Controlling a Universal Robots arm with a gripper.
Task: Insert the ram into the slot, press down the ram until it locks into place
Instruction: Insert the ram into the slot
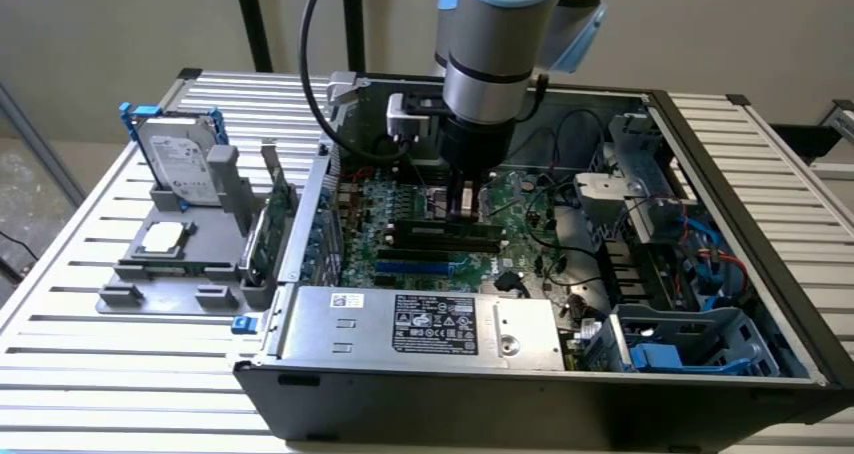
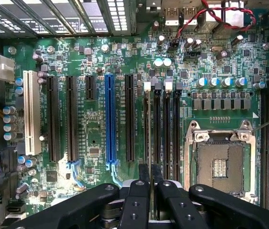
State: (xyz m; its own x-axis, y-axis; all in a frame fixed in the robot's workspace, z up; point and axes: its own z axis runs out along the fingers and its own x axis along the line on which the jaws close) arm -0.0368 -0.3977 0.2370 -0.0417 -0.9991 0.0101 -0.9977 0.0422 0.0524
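Note:
The ram (image 1: 430, 230) stands on edge along a black slot (image 1: 400, 244) in the middle of the motherboard, inside the open computer case. My gripper (image 1: 463, 209) comes straight down onto the ram near the middle of its length. In the wrist view the ram (image 2: 148, 125) is a thin grey-green edge running along the outermost of several parallel black slots (image 2: 167, 125). The two black fingers (image 2: 139, 191) of my gripper (image 2: 150, 171) stand close together, shut on that edge. Whether the white end clips (image 2: 147, 86) are locked cannot be told.
A bright blue socket (image 2: 109, 119) and a white socket (image 2: 30, 112) lie beside the slots, with the CPU socket (image 2: 219, 167) on the other side. The silver power supply (image 1: 427, 324) fills the case front. A hard drive (image 1: 180, 159) and an upright card (image 1: 276, 214) stand on a grey fixture (image 1: 174, 264).

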